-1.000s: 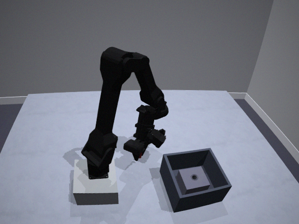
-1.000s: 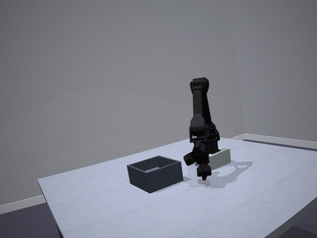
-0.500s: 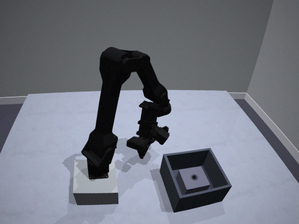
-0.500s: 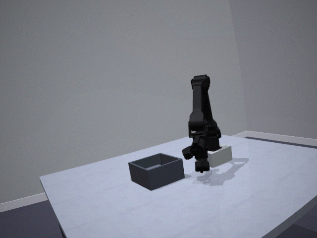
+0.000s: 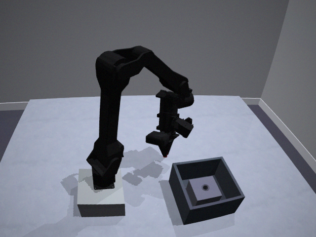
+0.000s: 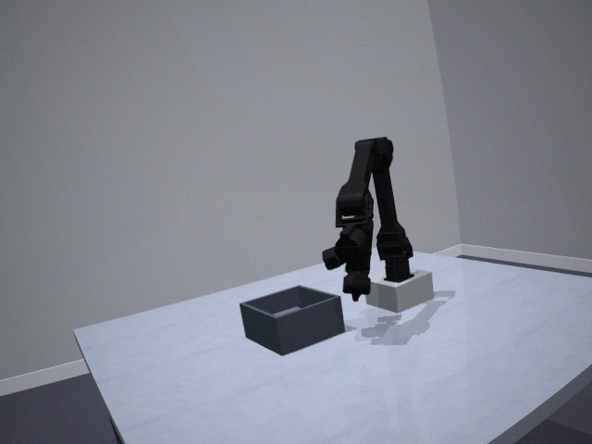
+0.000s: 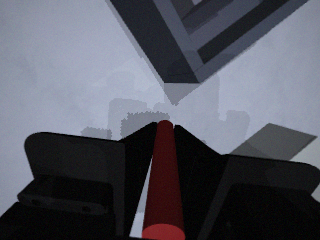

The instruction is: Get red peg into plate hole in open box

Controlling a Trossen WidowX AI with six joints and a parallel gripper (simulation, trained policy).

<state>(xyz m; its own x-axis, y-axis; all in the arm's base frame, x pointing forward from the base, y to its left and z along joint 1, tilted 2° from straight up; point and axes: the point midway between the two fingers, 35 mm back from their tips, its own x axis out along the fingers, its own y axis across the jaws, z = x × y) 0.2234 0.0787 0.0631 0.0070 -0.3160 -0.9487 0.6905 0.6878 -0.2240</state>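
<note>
The angular, matte-black jointed arm (image 5: 108, 109) (image 6: 386, 201) has a flat black foot plate (image 5: 96, 188) with small pale corner screws.

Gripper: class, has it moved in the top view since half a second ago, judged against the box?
Yes: the gripper has moved rightward in that view, closer to the box.
</note>
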